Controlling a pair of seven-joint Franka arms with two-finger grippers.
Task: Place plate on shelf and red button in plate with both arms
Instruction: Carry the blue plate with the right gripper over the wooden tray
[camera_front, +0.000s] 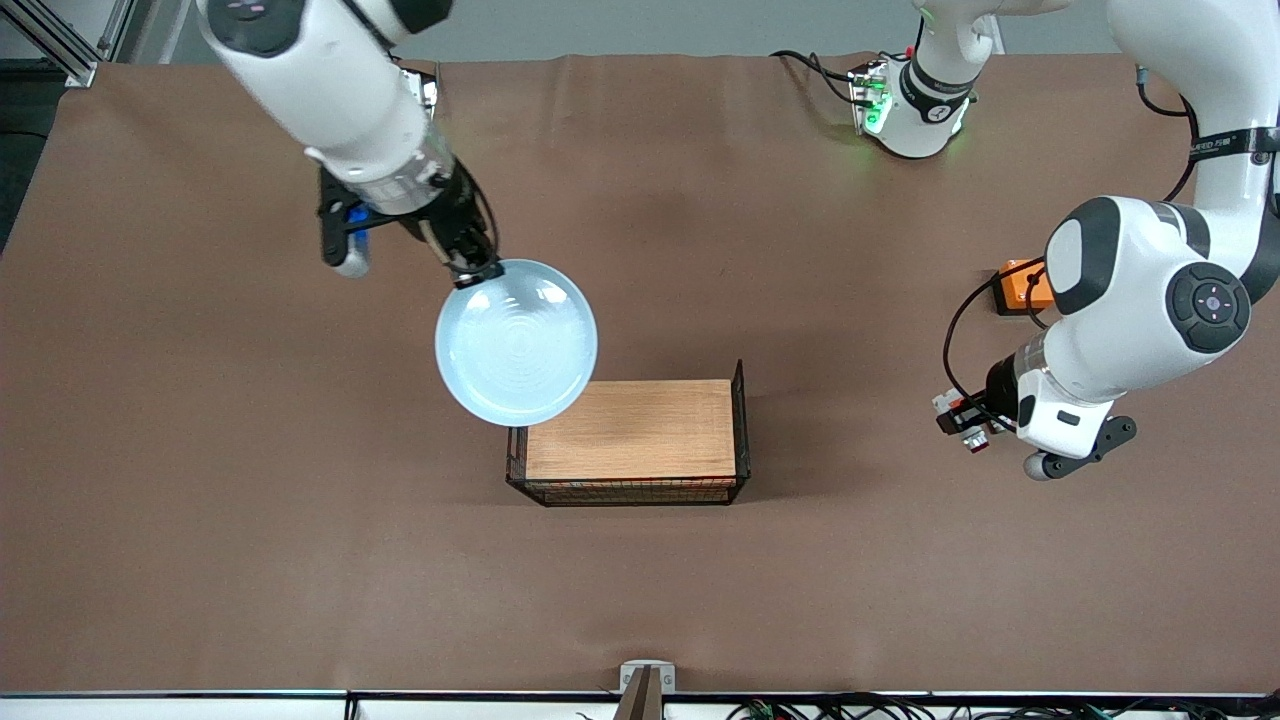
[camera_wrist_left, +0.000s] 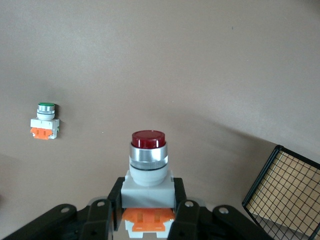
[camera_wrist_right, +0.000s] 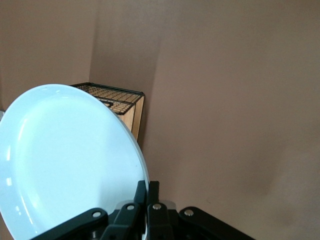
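Your round, shallow, pale blue plate (camera_front: 516, 342) hangs in the air, pinched at its rim by the right hand (camera_front: 478, 270), partly over the corner of a black wire basket with a wooden floor (camera_front: 742, 420). Your left hand (camera_front: 962, 424) grips the small white and orange push-button with the dark red tip (camera_wrist_left: 148, 170), held above bare brown tabletop (camera_front: 250, 520) toward the left arm's end. A similar green-topped button (camera_wrist_left: 45, 121) sits on the tabletop. Both things look picked up; neither is placed yet
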